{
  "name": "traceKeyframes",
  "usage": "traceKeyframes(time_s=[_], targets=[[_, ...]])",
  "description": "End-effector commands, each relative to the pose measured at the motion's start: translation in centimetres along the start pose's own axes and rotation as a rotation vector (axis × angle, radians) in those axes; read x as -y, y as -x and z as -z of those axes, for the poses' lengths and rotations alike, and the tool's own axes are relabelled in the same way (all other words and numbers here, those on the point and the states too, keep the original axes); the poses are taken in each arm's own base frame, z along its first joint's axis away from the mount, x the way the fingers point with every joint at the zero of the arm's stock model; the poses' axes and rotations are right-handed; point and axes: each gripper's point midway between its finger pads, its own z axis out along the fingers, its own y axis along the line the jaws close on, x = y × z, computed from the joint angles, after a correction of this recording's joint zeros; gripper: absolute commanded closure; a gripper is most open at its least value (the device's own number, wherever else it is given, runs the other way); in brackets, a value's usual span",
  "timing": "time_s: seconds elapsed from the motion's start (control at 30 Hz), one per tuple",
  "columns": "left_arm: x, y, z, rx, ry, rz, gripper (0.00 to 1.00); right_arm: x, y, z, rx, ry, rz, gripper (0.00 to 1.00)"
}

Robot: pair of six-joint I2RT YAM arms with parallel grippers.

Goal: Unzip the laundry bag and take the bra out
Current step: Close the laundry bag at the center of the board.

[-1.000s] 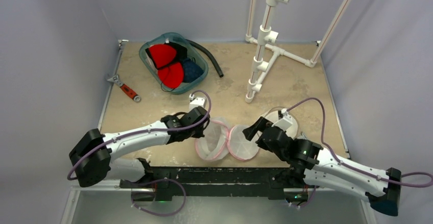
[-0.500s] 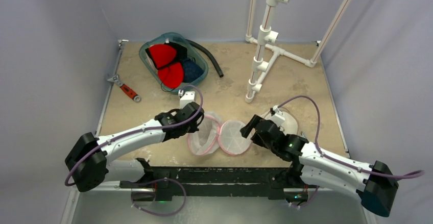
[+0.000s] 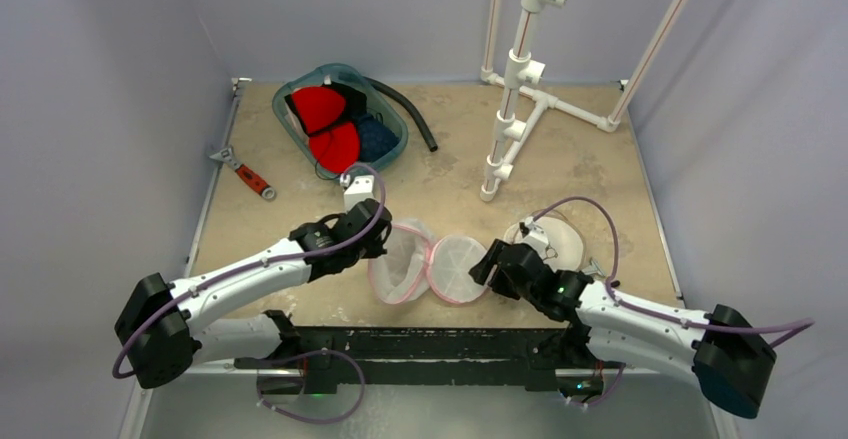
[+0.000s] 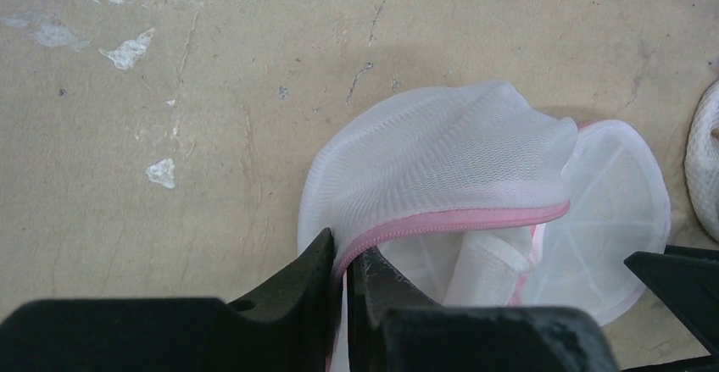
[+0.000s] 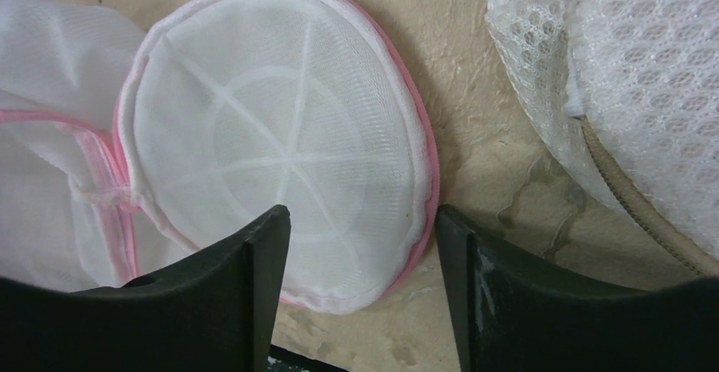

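The laundry bag [image 3: 455, 269] is a round white mesh case with pink zipper trim, lying open in two halves at the near middle of the table. My left gripper [image 3: 378, 244] is shut on the pink edge of its crumpled left half [image 4: 441, 160], the fingers [image 4: 318, 258] pinching the trim. My right gripper [image 3: 487, 259] is open, its fingers straddling the right rim of the flat right half [image 5: 280, 152]. A white honeycomb-textured rounded item with a tan edge [image 5: 627, 92], apparently another mesh laundry bag, lies on the table just right of the bag [image 3: 555, 239].
A teal basket [image 3: 392, 154] holding red and dark blue bra cups stands at the back left, a black hose [image 3: 405, 109] beside it. A red-handled wrench [image 3: 245, 172] lies at the left edge. A white PVC stand [image 3: 515, 89] rises at the back right.
My left gripper has pulled the bag's left half leftward and slightly farther away. The whole bag slid left with it, and my right gripper went down.
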Motion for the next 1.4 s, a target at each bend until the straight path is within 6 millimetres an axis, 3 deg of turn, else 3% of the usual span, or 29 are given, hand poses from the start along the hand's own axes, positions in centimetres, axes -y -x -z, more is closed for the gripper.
traceKeyframes(time_s=[0.0,0.17,0.37,0.47,0.67,0.83,1.07,1.17,1.3,1.37], targets=[[-0.2,-0.1,-0.1,0.000,0.002,0.022,0.90,0.1,-0.9,-0.6,-0.028,0.017,-0.007,0.36],[-0.2,-0.2,0.0,0.000,-0.002,0.033,0.90,0.4,-1.1,-0.6,-0.035,0.007,-0.026,0.53],[-0.3,1.0,0.9,0.031,0.005,0.035,0.78,-2.2,2.5,1.9,0.079,0.068,0.009,0.79],[-0.2,1.8,1.5,0.045,0.008,0.028,0.72,-3.5,4.5,3.5,0.125,0.069,0.054,1.00],[-0.4,2.9,2.6,0.057,0.022,0.017,0.63,-5.8,8.0,6.5,0.211,0.072,0.131,1.00],[-0.7,4.1,4.0,0.090,0.015,0.037,0.61,-8.4,10.9,10.1,0.287,0.146,0.184,1.00],[-0.1,5.2,5.7,0.119,-0.046,0.048,0.61,-12.1,12.9,13.7,0.319,0.253,0.263,1.00],[0.8,5.9,6.7,0.153,-0.128,0.063,0.50,-13.8,12.7,14.2,0.293,0.309,0.293,1.00],[2.5,6.2,8.4,0.207,-0.313,0.114,0.26,-15.7,11.9,13.7,0.244,0.364,0.329,1.00],[4.0,6.0,9.1,0.219,-0.432,0.131,0.22,-16.5,11.9,13.0,0.245,0.371,0.362,1.00]])
